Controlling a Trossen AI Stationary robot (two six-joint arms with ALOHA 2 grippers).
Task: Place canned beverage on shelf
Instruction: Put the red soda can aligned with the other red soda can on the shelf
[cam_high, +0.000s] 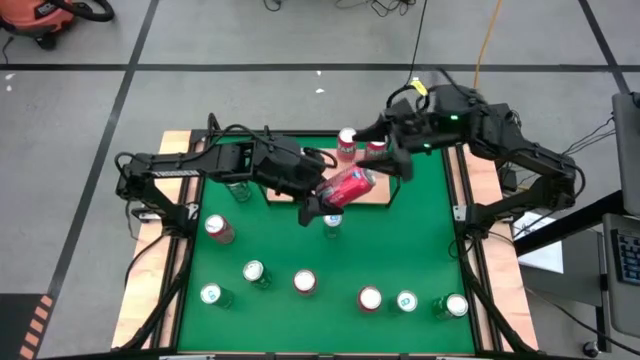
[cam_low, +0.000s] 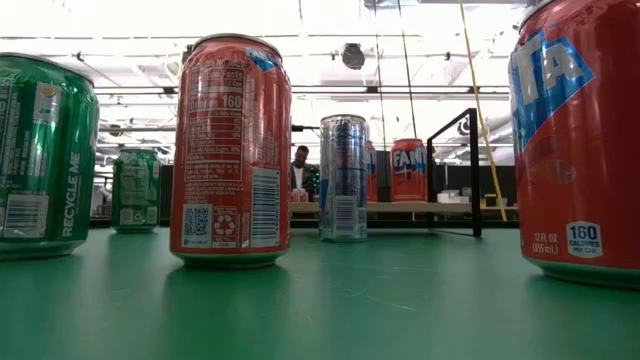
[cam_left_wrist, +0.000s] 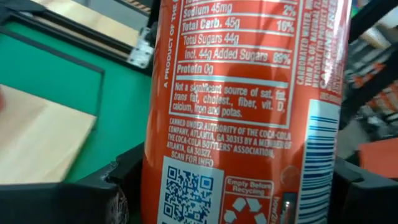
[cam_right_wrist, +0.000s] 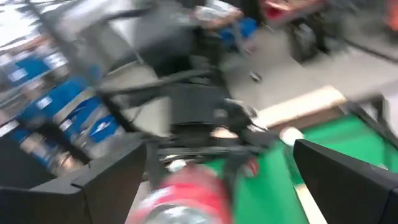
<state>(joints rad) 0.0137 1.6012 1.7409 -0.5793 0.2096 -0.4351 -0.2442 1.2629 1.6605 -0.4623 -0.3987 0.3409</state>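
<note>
The left gripper (cam_high: 322, 205) clamps a red can (cam_high: 350, 185), tilted above the shelf (cam_high: 375, 195) at the table's far edge. The right gripper (cam_high: 398, 160), fingers spread and empty, hangs just beside it. Best to right the can before lowering it clear of the two cans (cam_high: 347, 142) already standing there.

Red can (cam_left_wrist: 242, 112): glossy printed metal, smooth, catching light along its side. Shelf (cam_left_wrist: 37, 140): pale bare wood, matt, fine grain, edged by a thin black metal rail (cam_left_wrist: 62, 53). Table (cam_low: 320, 300) covering was green, matt, smooth, with soft reflections under the cans. Left gripper (cam_left_wrist: 224, 186) was dull black plastic. Silver can (cam_low: 343, 178): shiny metal.
</note>
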